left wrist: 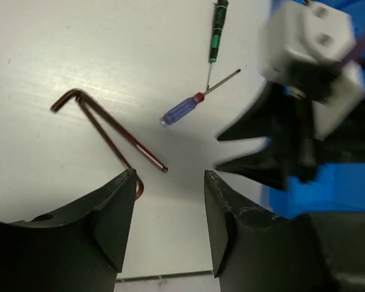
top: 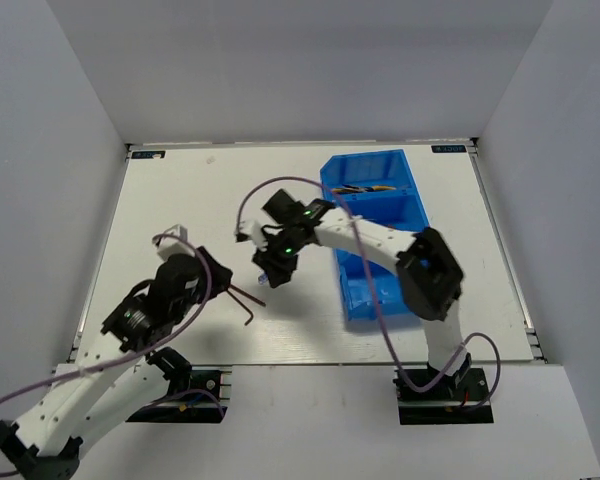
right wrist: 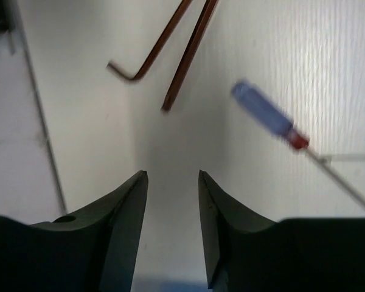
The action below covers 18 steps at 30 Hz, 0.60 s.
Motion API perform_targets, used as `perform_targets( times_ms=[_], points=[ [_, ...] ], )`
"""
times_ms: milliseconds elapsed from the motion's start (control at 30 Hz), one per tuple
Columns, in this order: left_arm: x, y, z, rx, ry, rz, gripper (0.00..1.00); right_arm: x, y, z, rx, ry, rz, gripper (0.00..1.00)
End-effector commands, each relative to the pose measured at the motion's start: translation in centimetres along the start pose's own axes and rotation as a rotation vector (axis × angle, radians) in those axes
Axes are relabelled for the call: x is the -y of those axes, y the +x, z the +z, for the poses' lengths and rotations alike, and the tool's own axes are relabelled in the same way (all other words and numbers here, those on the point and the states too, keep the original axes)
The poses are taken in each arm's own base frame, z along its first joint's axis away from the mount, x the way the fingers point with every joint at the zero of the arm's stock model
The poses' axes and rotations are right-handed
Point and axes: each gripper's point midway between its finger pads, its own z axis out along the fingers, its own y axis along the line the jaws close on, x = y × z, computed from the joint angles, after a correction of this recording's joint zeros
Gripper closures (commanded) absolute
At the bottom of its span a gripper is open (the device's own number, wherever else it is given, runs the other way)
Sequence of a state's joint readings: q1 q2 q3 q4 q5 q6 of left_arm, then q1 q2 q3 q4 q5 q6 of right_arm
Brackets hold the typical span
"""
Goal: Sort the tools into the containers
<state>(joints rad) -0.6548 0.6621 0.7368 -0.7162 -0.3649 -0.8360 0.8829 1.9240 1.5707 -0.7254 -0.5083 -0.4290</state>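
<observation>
Sorting looks partly done from above: the blue bin (top: 352, 300) lies on the right side of the table (top: 180, 200), with yellow-handled pliers (top: 365, 188) in its far compartment. My own right arm hides much of the nearer two, so I cannot say what they hold. Both hands crowd the same patch left of the bin, the left gripper (top: 223, 282) beside the hex keys (top: 245, 300) and the right gripper (top: 273, 268) just beyond.

Through the left wrist, my left gripper (left wrist: 170, 219) is parted and empty. The two hex keys (left wrist: 112, 134) lie close together, their bends at opposite ends, and one hooked end is just at my left finger (left wrist: 118, 225). The blue screwdriver (left wrist: 182, 109) and green screwdriver (left wrist: 218, 30) lie further on, near my blurred other hand. I judge it best to take one key by its long arm, away from the bends.

Through the right wrist, my right gripper (right wrist: 170, 213) is also apart, holding nothing. The blue screwdriver (right wrist: 271, 118) lies off to one side, not between the jaws. I should shift over its handle, turn the pads square across it, and keep clear of my left hand.
</observation>
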Motion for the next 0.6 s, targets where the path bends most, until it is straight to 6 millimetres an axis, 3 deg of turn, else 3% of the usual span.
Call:
perform_targets(
  times_ms=[0,67,133,267,300,500,567],
  points=[
    [-2.8,1.1,-1.9,-0.003,-0.072,-0.135,0.41,1.6,-3.9,2.9,-0.014,0.161,-0.001,0.54],
    [-3.3,0.8,-2.6,0.004,-0.080,-0.134,0.36,2.1,-3.4,4.5,-0.046,0.191,0.015,0.52],
    [-3.9,0.7,-3.4,0.001,-0.102,-0.126,0.29,1.3,-3.4,6.4,-0.060,0.166,0.019,0.49],
    [-4.6,0.9,-4.2,-0.017,-0.126,-0.113,0.24,1.2,-2.5,9.6,-0.097,0.196,0.035,0.49],
    [-4.6,0.7,-4.6,-0.012,-0.119,-0.117,0.24,2.1,-2.4,10.3,-0.104,0.246,0.038,0.49],
    [-4.9,0.7,-5.2,-0.005,-0.110,-0.121,0.24,3.1,-3.3,11.7,-0.089,0.298,0.033,0.49],
    [-4.9,0.6,-5.4,-0.007,-0.112,-0.120,0.24,3.5,-2.5,12.6,-0.110,0.307,0.043,0.49]
  ],
)
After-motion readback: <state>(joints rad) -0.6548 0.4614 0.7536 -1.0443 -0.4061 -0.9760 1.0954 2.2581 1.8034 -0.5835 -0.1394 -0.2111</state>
